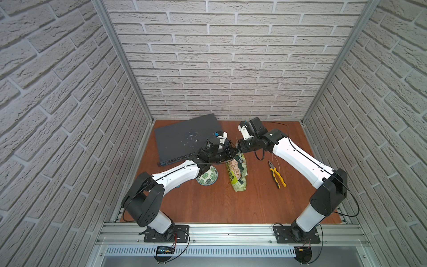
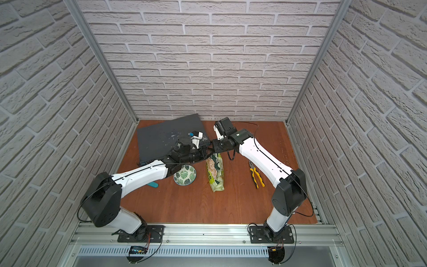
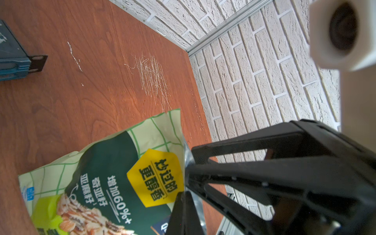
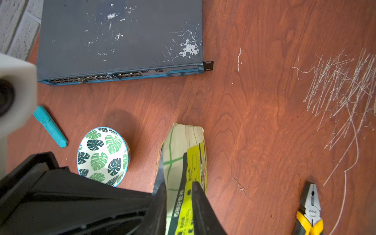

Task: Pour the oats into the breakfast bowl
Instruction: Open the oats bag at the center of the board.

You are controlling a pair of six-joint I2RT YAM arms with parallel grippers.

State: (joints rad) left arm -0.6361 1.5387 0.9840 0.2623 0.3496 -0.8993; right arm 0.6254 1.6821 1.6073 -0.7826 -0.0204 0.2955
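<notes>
White leaf-printed breakfast bowl (image 1: 207, 179) stands on the desk (image 1: 208, 208), just left of the light-green oats pouch (image 1: 238, 173). Left end effector (image 3: 186, 179) is clamped on the pouch top. Right end effector (image 4: 179, 185) straddles it; whether it clamps cannot be told.

Arms stretched inward: left end effector (image 3: 184, 181) pinches the pouch (image 3: 114, 162) top, right end effector (image 4: 179, 189) straddles it, jaws apart.

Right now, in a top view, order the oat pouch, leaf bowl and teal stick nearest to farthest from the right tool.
1. The oat pouch, at the right tool itself.
2. The leaf bowl, left of the pouch.
3. The teal stick, farthest left.
</notes>
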